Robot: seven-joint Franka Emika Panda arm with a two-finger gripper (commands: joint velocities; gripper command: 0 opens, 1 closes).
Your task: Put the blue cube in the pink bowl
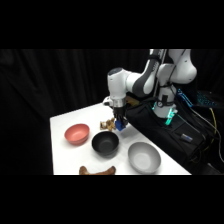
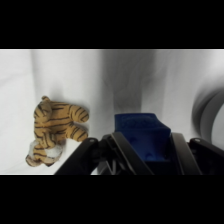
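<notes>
Two black fingers (image 2: 97, 155) clamped on opposite flat sides of small solid bright-blue cube (image 2: 142, 135); judged light, rigid, slightly slippery, best held centrally.

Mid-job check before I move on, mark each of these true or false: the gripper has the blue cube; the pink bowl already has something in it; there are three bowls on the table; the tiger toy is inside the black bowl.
1. The gripper holds the blue cube. True.
2. The pink bowl has something in it. False: it looks empty.
3. Three bowls are on the table. True: pink, black bowl, grey bowl.
4. The tiger toy lies inside the black bowl. False: it lies on the table beside the cube.
</notes>
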